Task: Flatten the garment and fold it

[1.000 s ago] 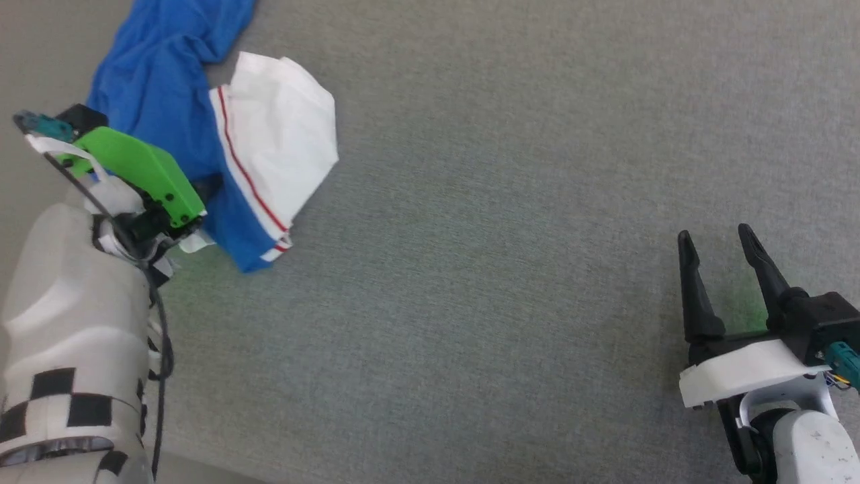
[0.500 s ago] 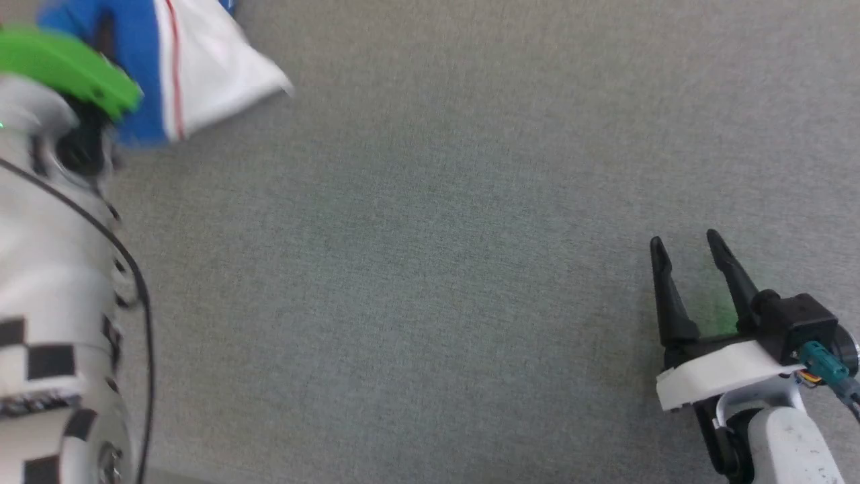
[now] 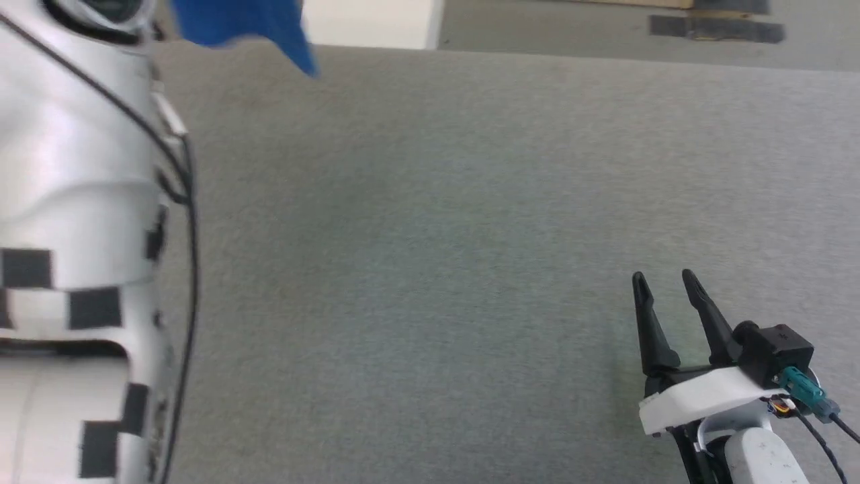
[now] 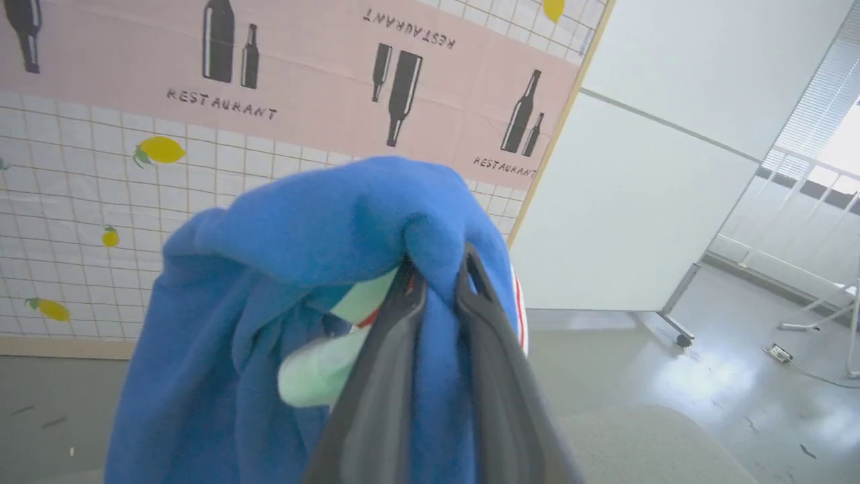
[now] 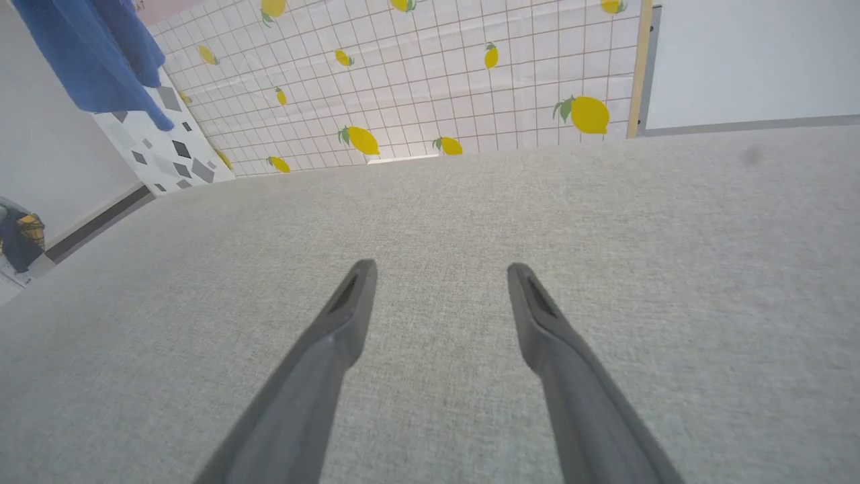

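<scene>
The royal-blue garment (image 4: 322,269) hangs bunched in the air, and my left gripper (image 4: 437,269) is shut on a fold of it, a bit of white sleeve and red trim showing beside the fingers. In the head view a blue corner of the garment (image 3: 242,23) dangles at the top left above my pale left forearm (image 3: 74,202). The right wrist view catches the garment (image 5: 87,60) hanging at its upper left. My right gripper (image 3: 665,286) stands open low over the grey table (image 3: 437,235) at the lower right, nothing between its fingers (image 5: 349,309).
The table's far edge runs across the top of the head view, with a white panel (image 3: 369,23) and floor behind it. A wall with lemon tiles (image 5: 437,74) and a pink restaurant banner (image 4: 302,74) stands beyond.
My left arm has lifted the garment off the table, up and out of the top left of the head view. The camera has tilted, and the right gripper sits slightly lower and further left.
</scene>
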Available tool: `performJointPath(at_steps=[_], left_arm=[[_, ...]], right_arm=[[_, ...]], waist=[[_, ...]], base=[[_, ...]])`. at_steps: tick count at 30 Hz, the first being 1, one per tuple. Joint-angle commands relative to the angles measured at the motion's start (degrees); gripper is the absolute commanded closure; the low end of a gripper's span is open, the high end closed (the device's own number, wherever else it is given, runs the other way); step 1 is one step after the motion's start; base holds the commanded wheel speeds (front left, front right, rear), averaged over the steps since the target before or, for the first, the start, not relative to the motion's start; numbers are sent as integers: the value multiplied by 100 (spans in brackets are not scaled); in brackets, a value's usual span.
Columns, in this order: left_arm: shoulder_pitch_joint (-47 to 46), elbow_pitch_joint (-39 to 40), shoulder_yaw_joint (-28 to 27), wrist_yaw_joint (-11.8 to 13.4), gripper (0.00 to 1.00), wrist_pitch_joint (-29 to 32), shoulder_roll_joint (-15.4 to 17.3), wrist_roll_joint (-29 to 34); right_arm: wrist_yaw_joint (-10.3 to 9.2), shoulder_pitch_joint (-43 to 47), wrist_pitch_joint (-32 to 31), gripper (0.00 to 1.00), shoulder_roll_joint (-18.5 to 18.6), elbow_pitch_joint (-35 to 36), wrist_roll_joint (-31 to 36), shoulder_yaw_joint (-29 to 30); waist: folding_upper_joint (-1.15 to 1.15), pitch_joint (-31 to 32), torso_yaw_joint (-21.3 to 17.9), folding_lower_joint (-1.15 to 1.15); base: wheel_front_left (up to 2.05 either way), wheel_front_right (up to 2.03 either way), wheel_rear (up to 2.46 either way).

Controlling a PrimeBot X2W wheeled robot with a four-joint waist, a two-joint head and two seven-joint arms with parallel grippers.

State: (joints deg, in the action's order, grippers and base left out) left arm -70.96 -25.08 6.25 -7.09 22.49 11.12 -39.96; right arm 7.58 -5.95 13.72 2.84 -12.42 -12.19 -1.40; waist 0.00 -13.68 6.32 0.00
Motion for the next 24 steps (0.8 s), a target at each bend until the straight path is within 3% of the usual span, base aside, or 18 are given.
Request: performJointPath(at_steps=[1,8,13,18,19,20,24], left_arm=[[287,62,132,-34,100,229,-147,-123],[1914,218,833,44,100,836,-504,-177],[3217,-201,1522,102,100,1015,-523,179],[3964,-592,1767,185,100,1068,-611,137],[3999,-556,1729,179,81,974,-634,76],[4001,-502,1674,174,0,877,-649,17],[3877,-109,1305,188,0,355,-634,-171]], right_arm=[[-9,31,59,0,4,-42,-39,49],[-9,109,111,0,4,-146,-64,277],[-9,187,123,0,4,-172,-112,313],[-9,220,126,0,4,-145,-135,338],[-9,228,126,0,4,-131,-138,352],[-9,238,126,0,4,-125,-137,353],[-9,299,127,0,4,-126,-131,349]], waist=[[0,464,-632,0],[0,497,-1083,0],[0,503,-1305,0],[0,492,-1334,0],[0,500,-1302,0],[0,513,-1274,0],[0,621,-1099,0]], base=[[0,0,0],[0,0,0],[0,0,0],[0,0,0],[0,0,0],[0,0,0],[0,0,0]])
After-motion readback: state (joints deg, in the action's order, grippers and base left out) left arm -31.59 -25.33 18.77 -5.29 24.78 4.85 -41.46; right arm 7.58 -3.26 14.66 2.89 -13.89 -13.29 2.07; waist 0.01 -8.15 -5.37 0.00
